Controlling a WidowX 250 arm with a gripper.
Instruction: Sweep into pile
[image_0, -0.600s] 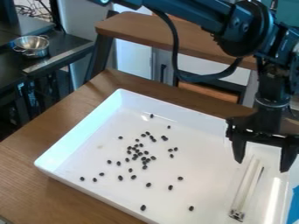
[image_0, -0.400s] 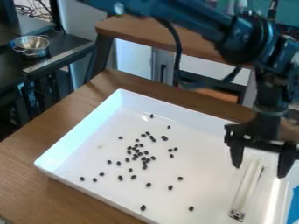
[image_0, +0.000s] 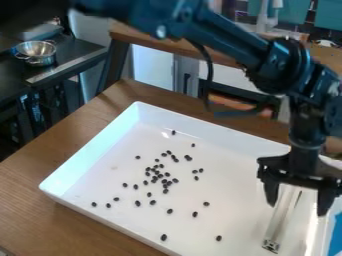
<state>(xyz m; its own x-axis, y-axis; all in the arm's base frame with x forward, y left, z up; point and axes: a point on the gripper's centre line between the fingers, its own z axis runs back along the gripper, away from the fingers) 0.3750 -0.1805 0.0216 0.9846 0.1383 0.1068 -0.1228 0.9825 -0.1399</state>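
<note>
while the small dark pieces (image_0: 158, 175) lie loosely clustered with strays around them in the white tray (image_0: 93, 154), a slim pale tool (image_0: 278, 224) lies toward its right side; gripper (image_0: 297, 209) above, jaws wide apart, clamped on nothing; contact unclear.

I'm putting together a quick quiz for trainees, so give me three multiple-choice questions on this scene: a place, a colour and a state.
1. Where does the slim white tool lie?
A) In the tray
B) In the metal bowl
C) On the wooden table

2. What colour are the small pellets?
A) Red
B) Yellow
C) Black

3. How is the end effector?
A) Shut
B) Open

Key:
1 A: it lies on the tray's floor.
2 C: they show dark against the white.
3 B: its two tips stand apart.
</note>
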